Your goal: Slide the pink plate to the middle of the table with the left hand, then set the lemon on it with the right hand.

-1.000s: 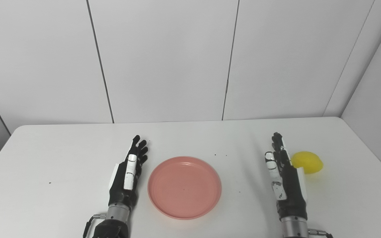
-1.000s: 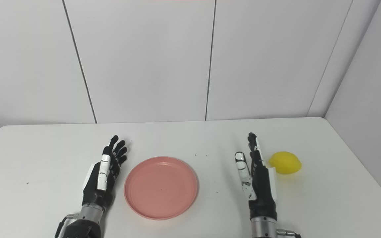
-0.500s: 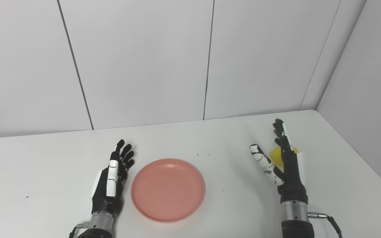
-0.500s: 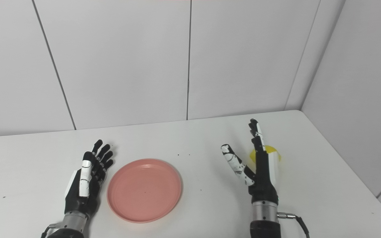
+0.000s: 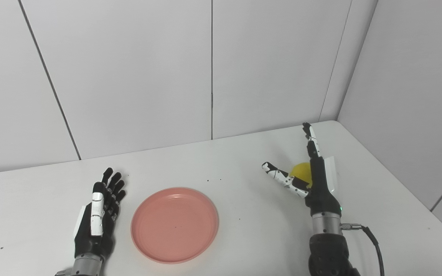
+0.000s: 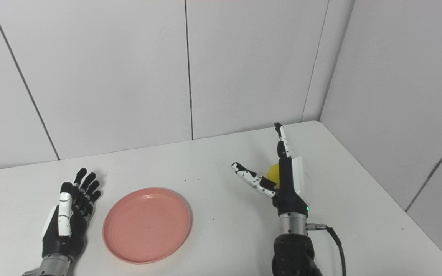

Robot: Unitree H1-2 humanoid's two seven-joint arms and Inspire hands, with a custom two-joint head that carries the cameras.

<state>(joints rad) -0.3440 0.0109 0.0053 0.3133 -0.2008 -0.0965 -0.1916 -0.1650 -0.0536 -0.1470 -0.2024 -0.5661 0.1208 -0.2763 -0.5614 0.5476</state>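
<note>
Layout of the table [image 5: 244, 161], seen from the robot's head.
The plate [image 5: 174, 224] lies on the table near the front edge, left of centre. The left hand [image 5: 97, 220] sits just beside the plate's left rim. The right hand [image 5: 313, 180] stands well to the plate's right, with the lemon [image 5: 300, 170] directly behind it, partly hidden.

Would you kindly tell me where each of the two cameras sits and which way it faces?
Left eye view: on the head, looking forward and down at the white table; both forearms rise from the bottom edge.
Right eye view: beside it, slightly rightward, so everything sits further left.
Shared: pink plate, left robot hand beside it, right robot hand open in front of the lemon.
</note>
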